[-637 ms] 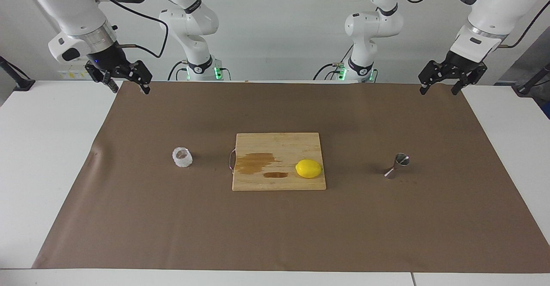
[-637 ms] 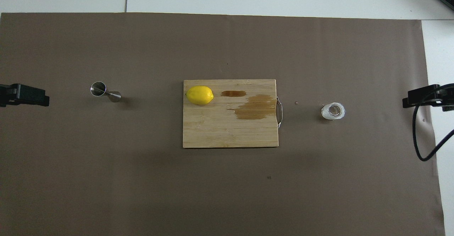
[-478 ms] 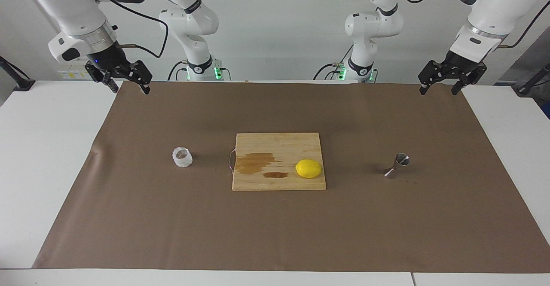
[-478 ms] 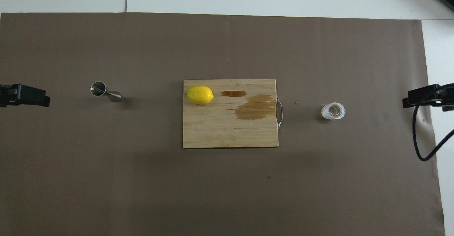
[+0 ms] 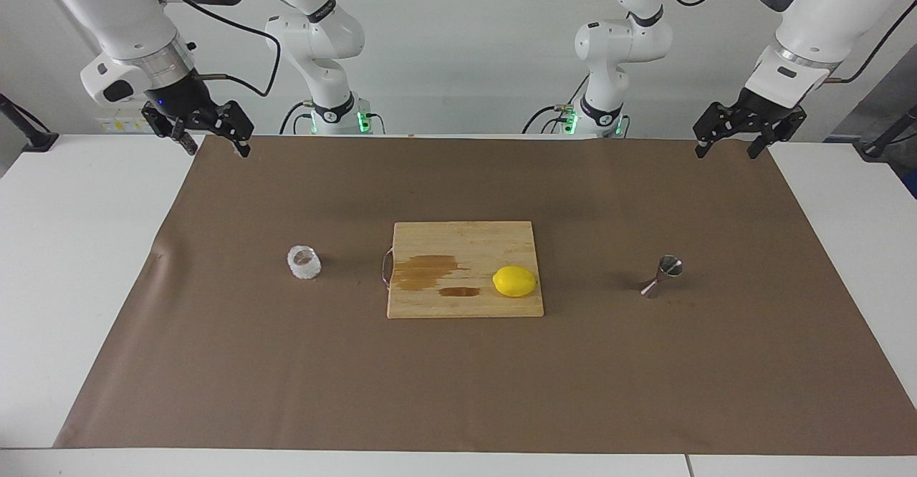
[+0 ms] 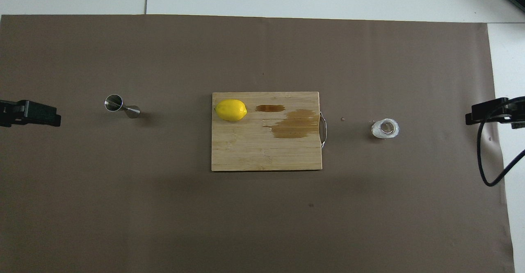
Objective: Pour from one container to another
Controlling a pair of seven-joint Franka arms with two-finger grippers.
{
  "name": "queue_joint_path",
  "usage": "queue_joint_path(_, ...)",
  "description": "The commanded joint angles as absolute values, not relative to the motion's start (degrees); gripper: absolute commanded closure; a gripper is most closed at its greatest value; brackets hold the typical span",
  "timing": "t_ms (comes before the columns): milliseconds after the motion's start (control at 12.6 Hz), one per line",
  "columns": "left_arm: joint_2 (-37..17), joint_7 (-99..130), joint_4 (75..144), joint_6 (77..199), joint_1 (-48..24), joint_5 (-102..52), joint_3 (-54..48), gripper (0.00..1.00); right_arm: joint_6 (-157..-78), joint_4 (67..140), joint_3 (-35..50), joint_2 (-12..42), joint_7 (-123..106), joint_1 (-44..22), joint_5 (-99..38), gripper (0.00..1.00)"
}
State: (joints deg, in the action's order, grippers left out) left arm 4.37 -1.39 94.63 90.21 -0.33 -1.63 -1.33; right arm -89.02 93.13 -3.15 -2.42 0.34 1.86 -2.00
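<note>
Your left gripper (image 5: 728, 145) has just edged inward, open and empty, high over the mat's corner toward the jigger (image 5: 662, 276), while your right gripper (image 5: 213, 142) waits open, well apart from the glass cup (image 5: 304, 262) beside the cutting board (image 5: 464, 237), so nothing is grasped yet.

glass cup (image 5: 304, 262): 1, clear and faceted | metal jigger (image 5: 662, 276): 1, hourglass-shaped | lemon (image 5: 514, 281): 1 | wooden cutting board (image 5: 458, 237): 1, with 2 dark stains | brown mat (image 5: 458, 377): 1 | desk (image 5: 64, 248): 1 | claws: 2, left claw (image 5: 723, 147), right claw (image 5: 218, 148)
</note>
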Motion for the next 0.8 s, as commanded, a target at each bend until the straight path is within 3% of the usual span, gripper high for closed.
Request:
queue_joint_path(0, 5.2, -1.8, 95.4, 89.6, -0.6, -2.3, -1.2, 0.00, -87.9, 92.5, -3.1, -2.4, 0.9, 2.1, -2.9, 0.00)
queue_joint_path(716, 6.2, -0.2, 98.3, 92.5, 1.0, -5.4, -0.7, 0.00, -87.9, 92.5, -3.1, -2.4, 0.9, 2.1, -2.9, 0.00)
